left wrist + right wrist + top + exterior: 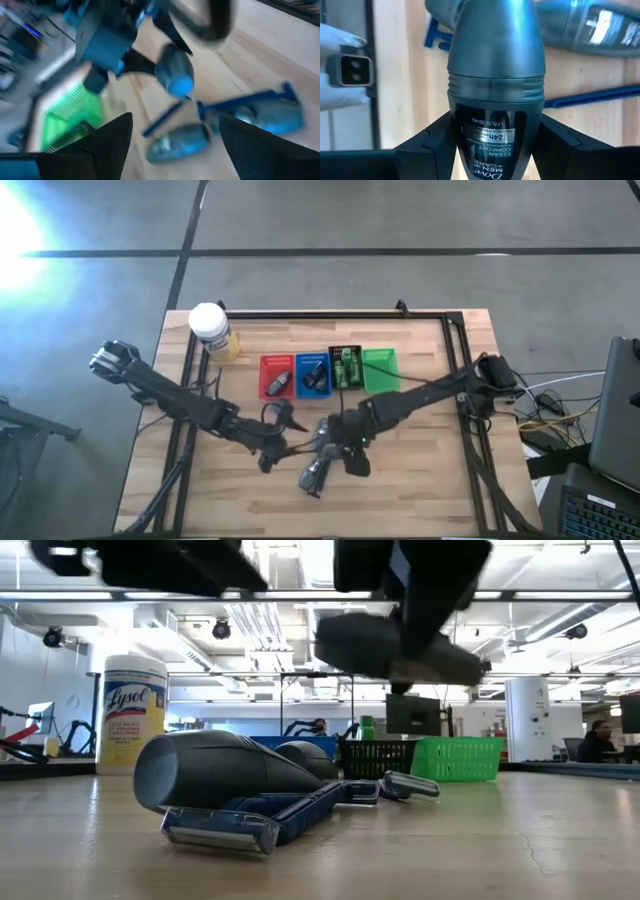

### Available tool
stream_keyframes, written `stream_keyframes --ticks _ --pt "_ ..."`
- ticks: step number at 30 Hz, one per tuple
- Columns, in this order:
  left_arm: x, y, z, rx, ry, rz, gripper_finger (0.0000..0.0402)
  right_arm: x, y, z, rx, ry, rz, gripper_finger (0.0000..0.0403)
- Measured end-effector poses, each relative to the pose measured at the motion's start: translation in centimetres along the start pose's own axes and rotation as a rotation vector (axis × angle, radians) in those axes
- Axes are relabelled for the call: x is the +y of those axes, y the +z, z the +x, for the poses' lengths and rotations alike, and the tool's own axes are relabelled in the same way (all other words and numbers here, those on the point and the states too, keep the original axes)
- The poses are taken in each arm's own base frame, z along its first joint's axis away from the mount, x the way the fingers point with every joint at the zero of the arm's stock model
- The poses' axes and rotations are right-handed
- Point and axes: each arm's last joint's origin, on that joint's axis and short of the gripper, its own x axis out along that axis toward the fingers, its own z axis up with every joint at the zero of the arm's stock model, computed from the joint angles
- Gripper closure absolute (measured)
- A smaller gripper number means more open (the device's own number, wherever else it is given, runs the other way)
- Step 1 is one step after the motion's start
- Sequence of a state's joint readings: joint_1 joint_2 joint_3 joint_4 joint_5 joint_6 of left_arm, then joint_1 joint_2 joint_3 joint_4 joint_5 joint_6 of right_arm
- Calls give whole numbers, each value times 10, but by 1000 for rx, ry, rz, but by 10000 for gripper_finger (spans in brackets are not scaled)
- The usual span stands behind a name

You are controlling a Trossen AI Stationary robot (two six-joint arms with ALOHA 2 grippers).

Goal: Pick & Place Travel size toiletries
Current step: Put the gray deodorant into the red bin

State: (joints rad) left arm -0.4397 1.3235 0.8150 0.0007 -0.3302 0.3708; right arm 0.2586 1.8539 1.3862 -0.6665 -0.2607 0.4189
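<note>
- Grey deodorant tube (495, 100), clamped in the right jaws (352, 452), hangs above the wooden bench (420, 490).
- Left jaws (272, 448) spread wide, empty, at 9 o'clock of it.
- Low view shows a blue razor (260, 820) beside another tube (225, 772), and a ceiling-lit room.

A robotics lab or open workshop hall. The pale wooden-plank table (400, 480) stands on a grey concrete floor (400, 240). Beyond it run long ceiling strip lights (560, 595), ceiling-mounted cameras (221, 629), dark monitors (413, 714), a white pillar (524, 718), and a seated person (598, 740) at a desk.
</note>
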Motion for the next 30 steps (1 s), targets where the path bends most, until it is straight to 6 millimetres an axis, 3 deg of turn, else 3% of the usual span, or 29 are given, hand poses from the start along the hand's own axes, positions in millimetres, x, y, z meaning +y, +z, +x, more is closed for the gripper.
stream_keyframes --ticks 8,16,24,30 --pt "-4 14 33 -3 18 150 101 8 19 -18 -65 55 -37 208" --pt "-5 30 58 14 83 242 101 13 25 -26 -89 89 -48 206" --pt "-5 31 63 16 100 254 107 14 26 -28 -87 106 -55 205" --pt "-11 34 60 4 92 277 156 11 28 -30 -76 154 -51 205"
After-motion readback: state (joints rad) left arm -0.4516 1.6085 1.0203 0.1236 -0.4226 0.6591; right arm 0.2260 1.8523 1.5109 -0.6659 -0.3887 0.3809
